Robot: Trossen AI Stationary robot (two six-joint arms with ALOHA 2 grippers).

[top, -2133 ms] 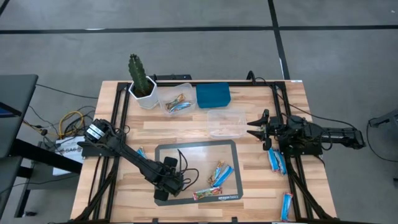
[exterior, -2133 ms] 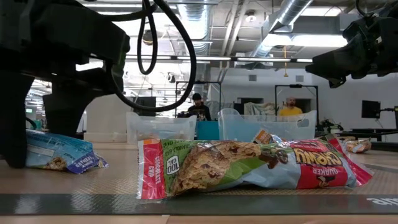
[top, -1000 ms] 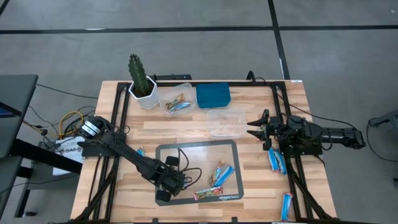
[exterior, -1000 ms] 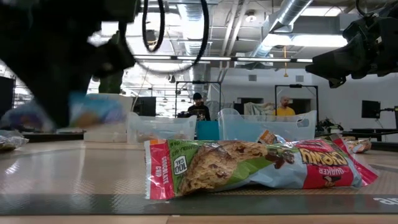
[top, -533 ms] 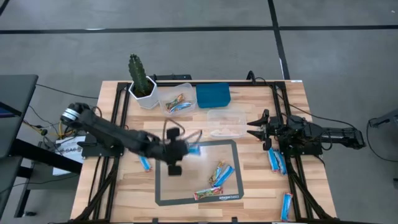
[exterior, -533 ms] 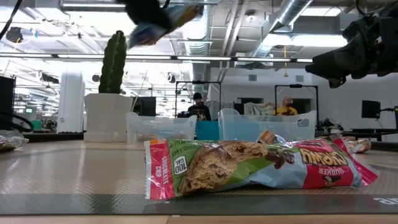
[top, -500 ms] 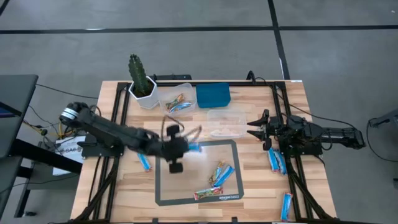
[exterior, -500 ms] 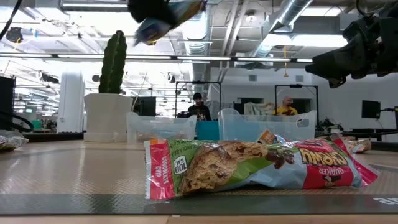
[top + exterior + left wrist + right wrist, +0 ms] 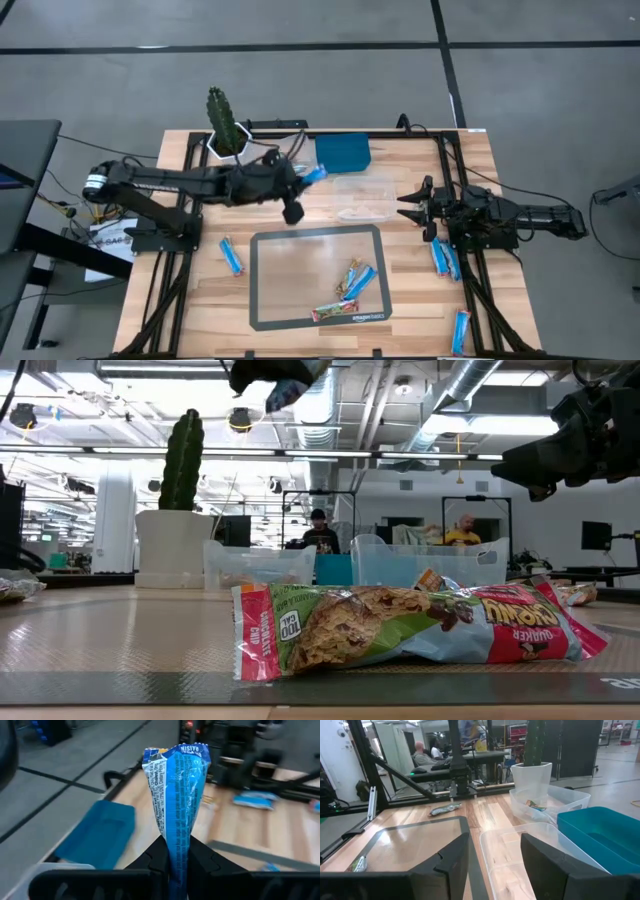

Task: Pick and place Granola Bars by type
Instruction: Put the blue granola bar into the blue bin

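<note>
The left tool point(image 9: 300, 178) has carried a blue bar point(image 9: 176, 800), clamped, from the mat point(image 9: 262, 285) to the far tubs point(image 9: 362, 195); sorting proceeds. The right tool point(image 9: 408, 206) waits, open.

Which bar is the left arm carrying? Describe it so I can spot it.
Look at the table's far edge, by the blue bin and cactus. There the left pincer is shut on a blue bar, held in the air. Every other bar lies on the table, on the mat or in a tub.

Bright overhead light, soft shadows, blurred backgrounds
</note>
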